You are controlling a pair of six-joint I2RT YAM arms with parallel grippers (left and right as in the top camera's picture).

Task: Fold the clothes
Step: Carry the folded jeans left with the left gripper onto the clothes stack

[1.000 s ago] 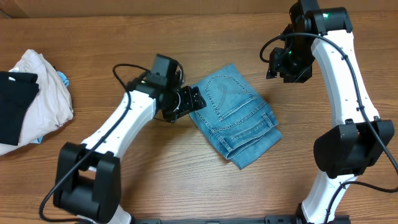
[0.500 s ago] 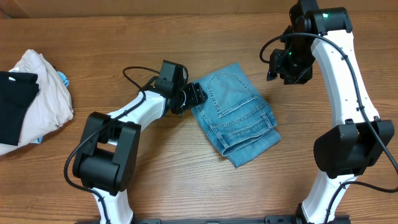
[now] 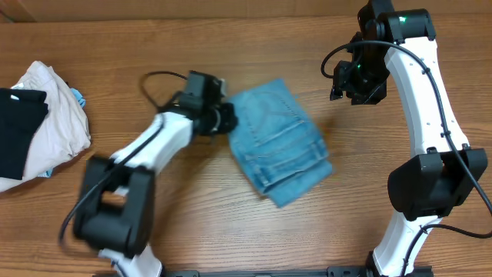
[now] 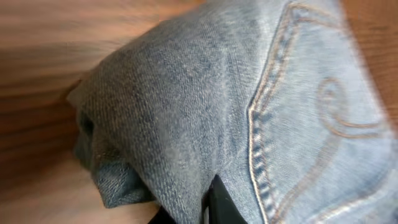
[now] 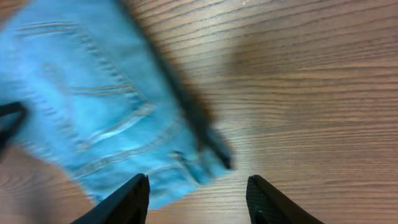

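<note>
Wood-grain table (image 3: 254,31) fills your whole view, and the jeans (image 3: 277,146) lie folded into a compact bundle near its middle, blurred in the overhead view, with the layered folded end nearest the arm bases and a stitched back pocket (image 4: 323,112) facing up on the farther half. Just left of the jeans, touching their far-left edge, you have the left gripper (image 3: 224,119). Its wrist camera is filled with bunched denim, one dark finger (image 4: 217,202) shows under the fold, and the cloth looks pinched there, so the gripper is clamped on that edge. To the right of the jeans and a little farther back, your right gripper (image 3: 355,83) hangs above bare wood, apart from the cloth. Its wrist view shows the two fingers (image 5: 138,199) spread wide with nothing between them, and the jeans off to one side. Well to the left of the jeans, at the table's edge, a cream garment (image 3: 54,115) lies in a heap with a black garment (image 3: 19,131) on top of it.
</note>
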